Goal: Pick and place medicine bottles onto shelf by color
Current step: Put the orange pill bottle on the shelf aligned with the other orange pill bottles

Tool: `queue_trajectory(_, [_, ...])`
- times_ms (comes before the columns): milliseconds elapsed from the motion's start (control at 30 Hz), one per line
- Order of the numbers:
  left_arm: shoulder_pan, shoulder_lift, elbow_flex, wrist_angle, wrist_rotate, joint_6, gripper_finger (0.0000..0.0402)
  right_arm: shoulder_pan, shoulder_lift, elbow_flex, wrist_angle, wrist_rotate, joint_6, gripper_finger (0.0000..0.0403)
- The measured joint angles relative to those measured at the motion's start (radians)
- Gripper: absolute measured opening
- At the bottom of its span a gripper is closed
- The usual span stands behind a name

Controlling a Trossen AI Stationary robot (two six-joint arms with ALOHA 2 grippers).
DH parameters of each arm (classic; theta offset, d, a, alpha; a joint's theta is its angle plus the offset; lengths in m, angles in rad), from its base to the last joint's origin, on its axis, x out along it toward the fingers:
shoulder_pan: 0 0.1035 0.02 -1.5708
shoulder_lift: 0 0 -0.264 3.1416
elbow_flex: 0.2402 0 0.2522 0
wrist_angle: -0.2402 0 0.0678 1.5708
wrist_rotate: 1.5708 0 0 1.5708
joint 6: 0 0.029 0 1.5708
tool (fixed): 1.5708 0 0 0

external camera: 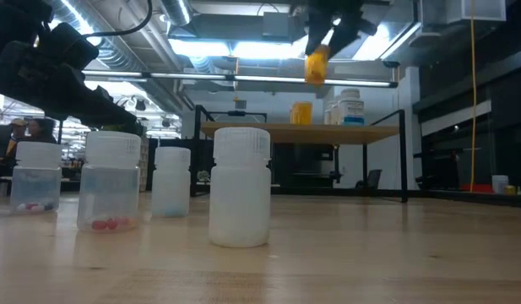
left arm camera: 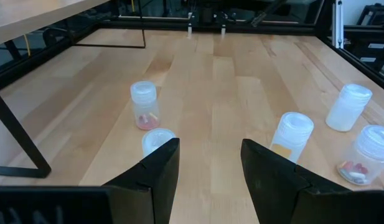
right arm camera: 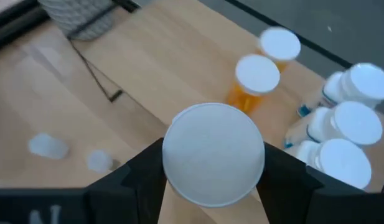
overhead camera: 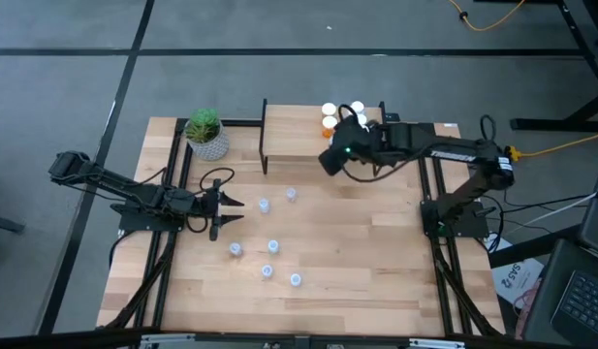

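Right claw [right arm camera: 211,180]: clamped on an orange bottle [external camera: 317,66], held above the shelf [overhead camera: 294,141].
Left claw [left arm camera: 207,165]: fingers apart, low over the worktop [overhead camera: 376,252] beside the clear bottles [overhead camera: 264,206].
Shelf: carries orange and white bottles at its right end.

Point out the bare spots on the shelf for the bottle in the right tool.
The shelf is bare from its left end to the orange bottles. White bottles crowd its right end. The right tool holds an orange bottle above the shelf. The left tool hangs open over the table.
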Motion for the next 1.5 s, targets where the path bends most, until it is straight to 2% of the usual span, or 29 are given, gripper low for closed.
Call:
queue_trajectory(333, [0.000,0.000,0.000,0.000,0.000,0.000,0.0165,-0.051,0.093,-0.041,0.016,-0.029,0.099,0.0209])
queue_trajectory(567, [0.000,0.000,0.000,0.000,0.000,0.001,0.0165,-0.113,0.113,-0.042,0.066,-0.031,0.104,0.0209])
queue_trajectory(767, [0.000,0.000,0.000,0.000,0.000,0.000,0.0165,-0.159,0.118,-0.042,0.070,-0.094,0.121,0.0209])
queue_trajectory(900, [0.000,0.000,0.000,0.000,0.000,0.002,0.0165,-0.165,0.127,-0.041,0.087,-0.136,0.071,0.0209])
queue_trajectory(1500, [0.000,0.000,0.000,0.000,0.000,0.001,0.0165,-0.179,0.143,-0.042,0.098,-0.108,0.029,0.0219])
